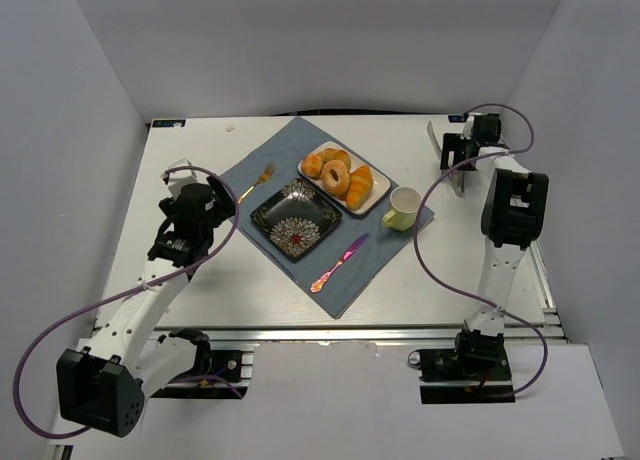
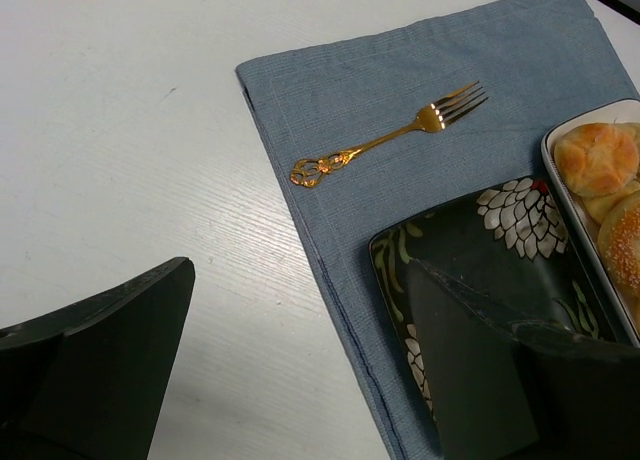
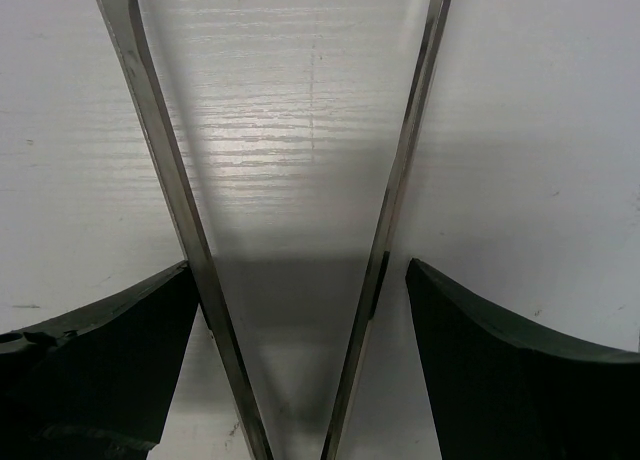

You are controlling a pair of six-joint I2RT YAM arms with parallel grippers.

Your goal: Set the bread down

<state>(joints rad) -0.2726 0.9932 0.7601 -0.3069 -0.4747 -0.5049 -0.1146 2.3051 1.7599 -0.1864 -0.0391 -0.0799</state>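
Though well apart from the bread (image 1: 335, 178), right fingers (image 3: 500, 380) wide astride tongs (image 3: 170, 180).

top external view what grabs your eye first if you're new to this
The blue cloth in the middle of the white table, carrying a white tray of golden breads, the ring-shaped bun among them, beside an empty black floral plate. At the far right, the right gripper is open with shiny metal tongs between its fingers.
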